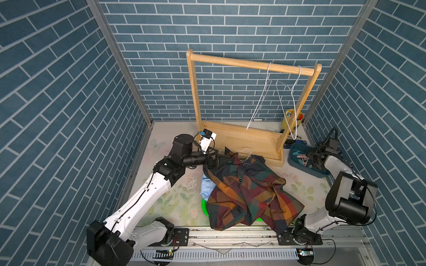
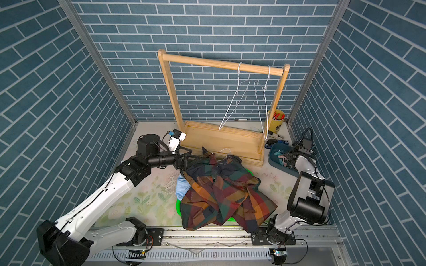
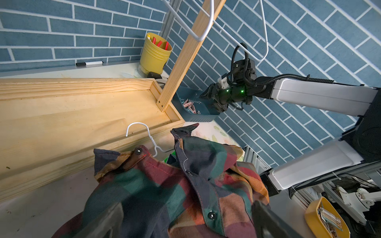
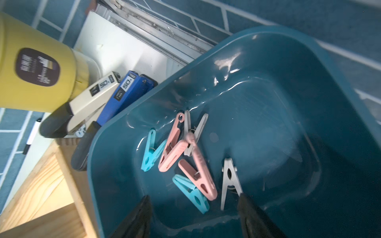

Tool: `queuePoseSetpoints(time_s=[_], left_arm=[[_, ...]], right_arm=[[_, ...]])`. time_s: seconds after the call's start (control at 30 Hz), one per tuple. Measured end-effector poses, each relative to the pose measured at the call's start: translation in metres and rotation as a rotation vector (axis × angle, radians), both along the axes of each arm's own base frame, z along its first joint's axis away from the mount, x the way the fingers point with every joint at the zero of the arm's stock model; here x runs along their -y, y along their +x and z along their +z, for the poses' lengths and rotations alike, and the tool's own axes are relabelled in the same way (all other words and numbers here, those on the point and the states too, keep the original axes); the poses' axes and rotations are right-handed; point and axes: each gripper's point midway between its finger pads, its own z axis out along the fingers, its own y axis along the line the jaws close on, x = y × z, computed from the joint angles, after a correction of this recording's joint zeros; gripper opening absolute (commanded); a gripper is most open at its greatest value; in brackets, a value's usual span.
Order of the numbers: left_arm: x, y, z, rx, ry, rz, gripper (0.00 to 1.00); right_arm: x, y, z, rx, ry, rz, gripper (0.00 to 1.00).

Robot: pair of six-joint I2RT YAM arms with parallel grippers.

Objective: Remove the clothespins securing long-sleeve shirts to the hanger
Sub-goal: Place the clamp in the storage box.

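In both top views: plaid shirt (image 1: 249, 195) heaped on the counter (image 1: 175, 200) before the wooden rack (image 1: 242, 140); clothespins (image 1: 302, 161) lie in the blue bin (image 1: 297, 164). Left wrist view: left fingers (image 3: 268, 220) apart, flanking the shirt's collar. Right wrist view: right fingers (image 4: 136, 220) apart above the binned clothespins, holding nothing.

Clothespins (image 4: 185, 156) in bin (image 4: 268, 61) R of rack (image 1: 242, 142); shirts (image 1: 249, 195) heaped on basin (image 1: 204, 207) in frt of rack.
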Motion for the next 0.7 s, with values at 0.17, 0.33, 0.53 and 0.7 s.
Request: queuePoseSetpoints(time_s=[0.17,0.33,0.53,0.7], left_arm=[[0.002,0.003,-0.008,0.004,0.025,-0.01,0.97],[0.017,0.0,-0.035,-0.023,0.119,-0.066,0.97],[0.055,-0.036,-0.084,-0.114,0.273,-0.199,0.94],[0.061,-0.055,-0.135,-0.225,0.385,-0.214,0.94]], right_arm=[[-0.035,-0.009,0.064,0.114,-0.092,0.097,0.68],[-0.124,-0.032,0.146,0.288,-0.199,0.364,0.67],[-0.189,-0.063,0.135,0.318,-0.146,0.619,0.74],[-0.237,-0.07,0.073,0.228,0.002,0.816,0.83]])
